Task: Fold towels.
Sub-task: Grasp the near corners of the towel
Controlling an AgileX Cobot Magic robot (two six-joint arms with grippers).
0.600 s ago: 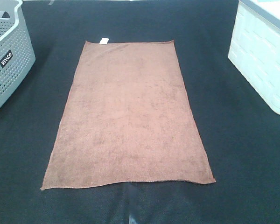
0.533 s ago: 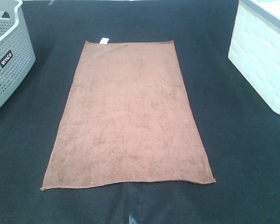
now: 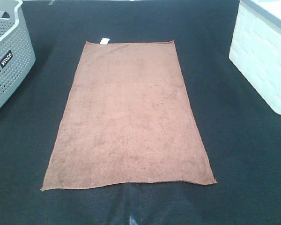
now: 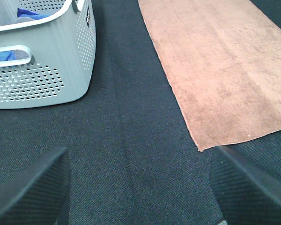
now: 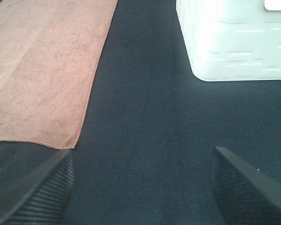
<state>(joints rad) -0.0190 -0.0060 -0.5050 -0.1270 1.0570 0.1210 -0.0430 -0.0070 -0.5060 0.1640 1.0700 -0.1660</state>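
Jaws of the left gripper [image 4: 138,152] stand wide apart, holding nothing; its two black ribbed fingers [image 4: 37,192] hang over bare black mat [image 3: 239,154], with a near corner of the towel [image 3: 129,117] lying just beside one of them. The right gripper [image 5: 144,152] is spread equally wide and is likewise empty, the towel's other near corner close to one of its fingers.

The reddish-brown towel lies flat and fully unfolded in the middle of the mat, long edges running away from the robot, with a small white tag [image 3: 103,41] at the far short hem. A grey perforated basket [image 3: 9,61] sits well off to its left (something blue [image 4: 30,13] shows inside), and a white bin [image 3: 262,61] stands well apart on the right.
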